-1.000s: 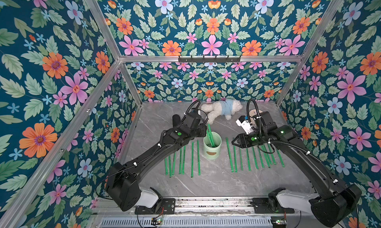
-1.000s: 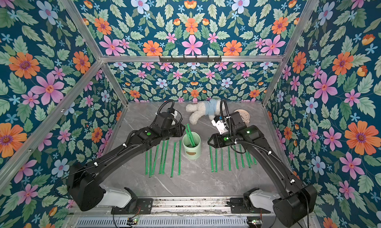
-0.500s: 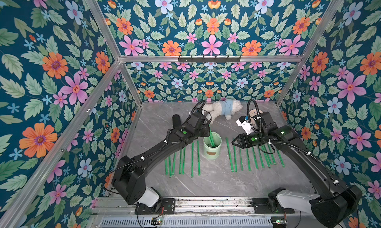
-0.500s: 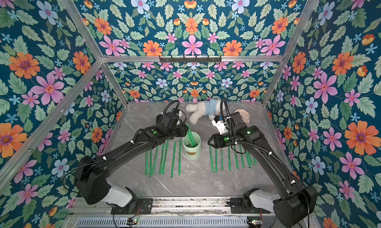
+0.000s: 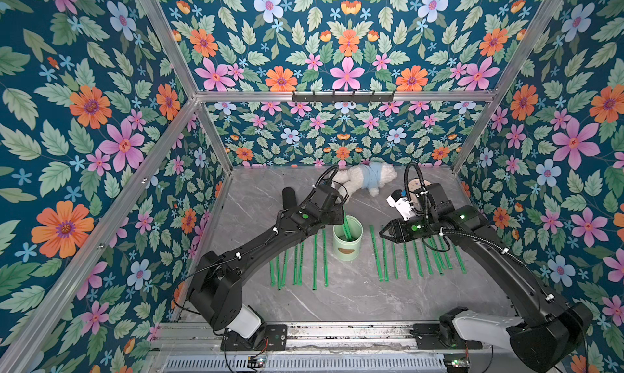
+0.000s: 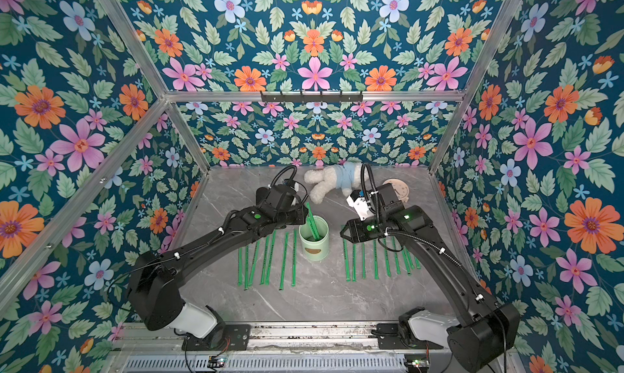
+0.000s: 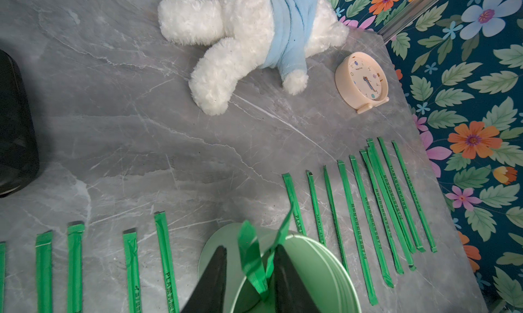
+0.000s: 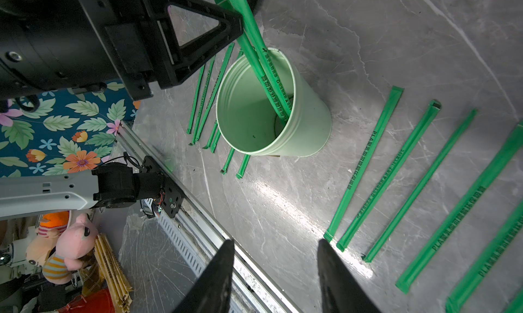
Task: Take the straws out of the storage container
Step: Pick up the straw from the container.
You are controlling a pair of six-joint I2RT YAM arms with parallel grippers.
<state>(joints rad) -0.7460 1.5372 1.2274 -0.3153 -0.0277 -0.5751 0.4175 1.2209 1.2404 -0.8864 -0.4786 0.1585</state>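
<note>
Jaws of left gripper [image 7: 250,247] standing apart astride two straws [image 8: 266,70] leaning in cup [image 5: 347,249], one jaw touching them, gap showing at the other. Cup standing upright mid-table between flat-lying straws: left row [image 5: 315,263], right row [image 5: 377,255]. Right gripper [image 8: 276,240] hovering spread, empty, over right row's far ends.
</note>
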